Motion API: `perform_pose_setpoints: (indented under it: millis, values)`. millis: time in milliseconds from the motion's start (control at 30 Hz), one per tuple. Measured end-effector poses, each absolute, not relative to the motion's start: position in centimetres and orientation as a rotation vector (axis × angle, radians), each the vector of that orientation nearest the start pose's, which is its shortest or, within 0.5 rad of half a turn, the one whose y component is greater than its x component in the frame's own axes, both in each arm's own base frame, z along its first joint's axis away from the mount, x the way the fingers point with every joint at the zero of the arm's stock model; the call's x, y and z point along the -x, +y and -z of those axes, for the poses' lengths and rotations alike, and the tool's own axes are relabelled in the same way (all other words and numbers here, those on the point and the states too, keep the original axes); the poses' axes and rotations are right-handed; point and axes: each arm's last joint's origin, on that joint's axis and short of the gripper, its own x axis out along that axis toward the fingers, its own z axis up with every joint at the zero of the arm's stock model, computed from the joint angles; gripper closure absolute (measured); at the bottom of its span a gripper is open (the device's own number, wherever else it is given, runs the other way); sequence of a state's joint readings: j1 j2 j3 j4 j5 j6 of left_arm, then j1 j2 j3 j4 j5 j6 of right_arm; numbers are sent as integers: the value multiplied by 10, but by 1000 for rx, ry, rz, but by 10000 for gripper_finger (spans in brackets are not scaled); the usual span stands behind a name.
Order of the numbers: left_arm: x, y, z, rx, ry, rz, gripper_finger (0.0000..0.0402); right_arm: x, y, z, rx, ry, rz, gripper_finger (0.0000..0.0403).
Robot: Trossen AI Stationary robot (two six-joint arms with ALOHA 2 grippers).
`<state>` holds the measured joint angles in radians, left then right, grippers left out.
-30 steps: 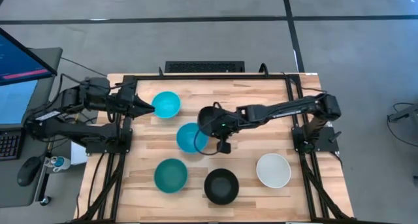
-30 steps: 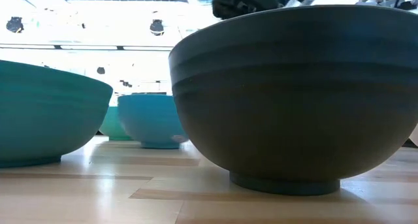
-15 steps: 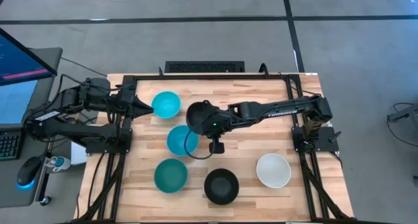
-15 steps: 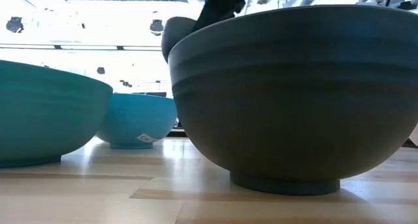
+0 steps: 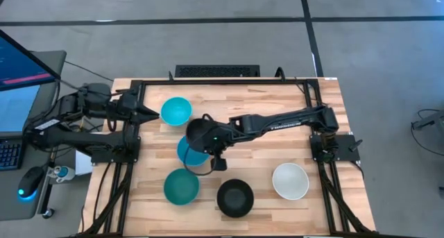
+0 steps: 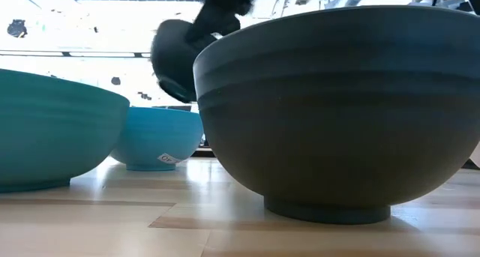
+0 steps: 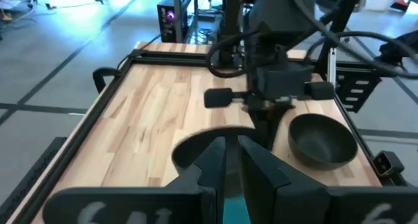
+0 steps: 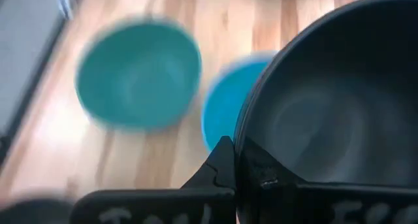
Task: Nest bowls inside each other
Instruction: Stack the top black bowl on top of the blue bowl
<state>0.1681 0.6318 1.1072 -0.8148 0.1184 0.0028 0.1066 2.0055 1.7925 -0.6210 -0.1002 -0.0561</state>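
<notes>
My right gripper (image 5: 214, 139) is shut on a black bowl (image 5: 200, 132), which it carries tilted in the air over the far part of the blue bowl (image 5: 189, 153). In the low view this black bowl (image 6: 176, 62) hangs above the blue bowl (image 6: 157, 137). The light cyan bowl (image 5: 176, 110), dark teal bowl (image 5: 182, 186), second black bowl (image 5: 235, 198) and white bowl (image 5: 290, 181) stand on their bases on the table. My left gripper (image 5: 154, 114) is shut and waits just left of the light cyan bowl. My right gripper pinches the black bowl's rim (image 8: 247, 145), with one finger (image 8: 222, 164) outside the wall and the other inside. It comes at the bowl from the table's right. The bowl is lifted clear and tilted.
The second black bowl (image 6: 337, 107) fills the front of the low view, with the dark teal bowl (image 6: 52, 129) to its left. A dark frame (image 5: 222, 82) runs around the table. A monitor (image 5: 24, 61) and a mouse (image 5: 30, 181) are off the left side.
My right gripper has carried the black bowl toward the table's left and slightly toward the near edge. The blue bowl has slid a short way to the left and now lies partly under the black bowl. My left gripper has drawn back slightly from the light cyan bowl.
</notes>
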Motion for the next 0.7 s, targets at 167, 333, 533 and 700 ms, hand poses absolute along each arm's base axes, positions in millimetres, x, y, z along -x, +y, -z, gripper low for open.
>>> perform_pose_setpoints:
  millis: [167,333,533,700]
  values:
    - [-79,10,-394,56,313,-55,371,-461,52,-273,56,825,-226,392]
    - [-75,9,-394,55,305,-59,371,-467,53,-265,51,831,-237,392]
    - [-74,9,-394,36,315,-59,371,-472,54,-255,35,836,-256,392]
    - [-74,10,-393,24,319,-72,371,-479,55,-236,3,871,-271,392]
